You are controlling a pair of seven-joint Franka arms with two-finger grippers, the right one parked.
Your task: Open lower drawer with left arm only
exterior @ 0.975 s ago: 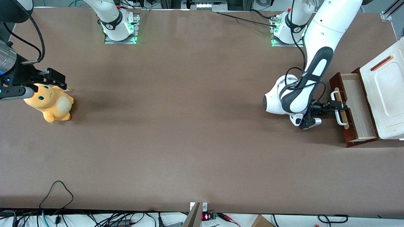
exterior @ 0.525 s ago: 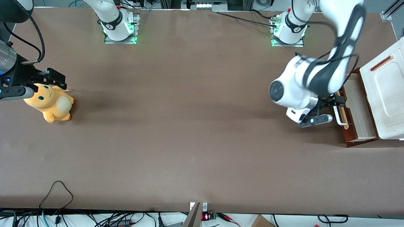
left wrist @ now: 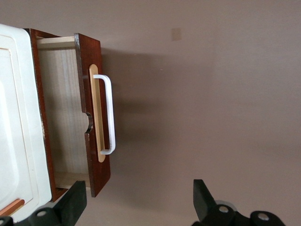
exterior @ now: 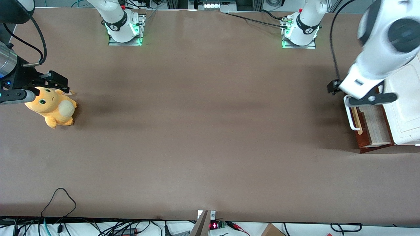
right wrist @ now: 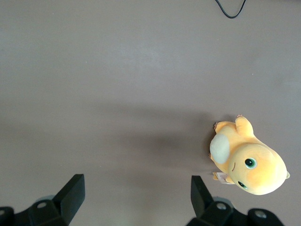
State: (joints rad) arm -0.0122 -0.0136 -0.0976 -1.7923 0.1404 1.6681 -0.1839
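Note:
The lower drawer (exterior: pixel 376 126) stands pulled out from under the white cabinet top (exterior: pixel 405 108), at the working arm's end of the table. Its dark red-brown front (left wrist: pixel 100 174) carries a white loop handle (left wrist: pixel 109 113) on a pale strip, and the pale wood inside (left wrist: pixel 59 117) is bare. The handle (exterior: pixel 349 115) shows in the front view too. The left arm (exterior: pixel 377 59) hangs high over the drawer and cabinet and hides part of them. Its gripper (left wrist: pixel 138 192) is open, well above the table in front of the drawer, with nothing between the fingers.
An orange plush toy (exterior: pixel 52 106) lies at the parked arm's end of the table, also in the right wrist view (right wrist: pixel 249 162). A black cable loop (exterior: pixel 59 200) rests near the table's front edge. Both arm bases (exterior: pixel 300 31) stand along the back edge.
The gripper has come off the drawer handle and the left arm has risen and swung over the cabinet. The drawer stays pulled out.

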